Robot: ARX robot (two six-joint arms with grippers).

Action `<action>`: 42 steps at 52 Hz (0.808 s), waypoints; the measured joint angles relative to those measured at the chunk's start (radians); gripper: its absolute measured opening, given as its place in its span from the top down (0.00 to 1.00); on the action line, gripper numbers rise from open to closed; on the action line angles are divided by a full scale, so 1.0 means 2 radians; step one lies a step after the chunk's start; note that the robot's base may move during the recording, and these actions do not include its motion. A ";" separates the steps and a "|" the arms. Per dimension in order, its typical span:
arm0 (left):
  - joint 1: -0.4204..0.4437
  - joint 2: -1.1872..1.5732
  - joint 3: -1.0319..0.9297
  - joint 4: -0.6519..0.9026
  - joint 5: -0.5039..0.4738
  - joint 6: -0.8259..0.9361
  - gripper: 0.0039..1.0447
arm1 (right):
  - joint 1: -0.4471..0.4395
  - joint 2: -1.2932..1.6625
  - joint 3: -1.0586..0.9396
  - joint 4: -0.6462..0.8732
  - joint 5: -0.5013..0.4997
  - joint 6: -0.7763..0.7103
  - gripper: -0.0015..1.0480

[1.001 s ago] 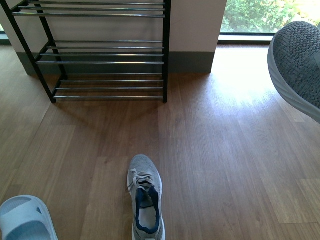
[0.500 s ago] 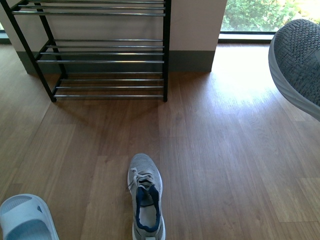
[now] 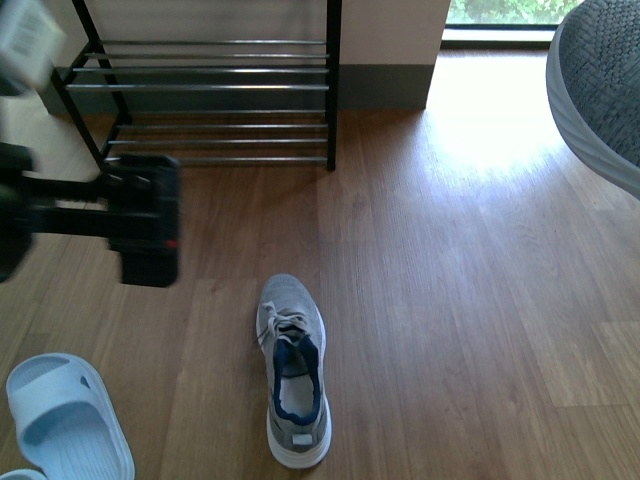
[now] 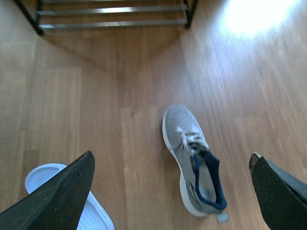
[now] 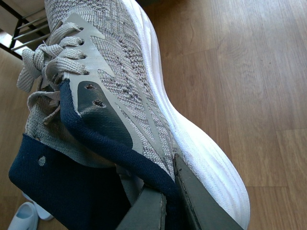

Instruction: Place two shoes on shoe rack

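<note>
My right gripper (image 5: 170,206) is clenched on one grey sneaker's (image 5: 120,86) navy collar, at 2 o'clock. My left gripper (image 4: 171,155) hangs released. The other sneaker (image 3: 293,375) lies at 6 o'clock, and the shoe rack (image 3: 330,90) stands at 11.

One grey knit white-soled sneaker (image 3: 292,350) sits upright on the floor, toe toward the black-framed chrome-bar shoe rack (image 3: 200,87) — its twin (image 3: 600,80) hangs lifted, tilted.

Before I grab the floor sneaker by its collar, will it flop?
The sneaker's knit upper and padded navy collar will probably squash under the pads. The thick white sole likely stays stiff, so it should hang without folding.
</note>
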 joint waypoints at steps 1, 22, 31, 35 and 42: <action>-0.004 0.032 0.013 0.002 0.006 0.005 0.09 | 0.000 0.000 0.000 0.000 0.000 0.000 0.99; -0.043 0.385 0.209 0.002 0.074 -0.019 0.09 | 0.000 0.000 0.000 0.000 0.000 0.000 0.99; -0.066 0.476 0.278 -0.019 0.100 -0.017 0.09 | 0.000 0.000 0.000 0.000 0.000 0.000 0.99; -0.069 0.502 0.299 -0.022 0.100 -0.018 0.09 | 0.000 0.000 0.000 0.000 0.000 0.000 0.99; -0.070 0.547 0.327 -0.030 0.101 -0.020 0.09 | 0.000 0.000 0.000 0.000 0.000 0.000 0.99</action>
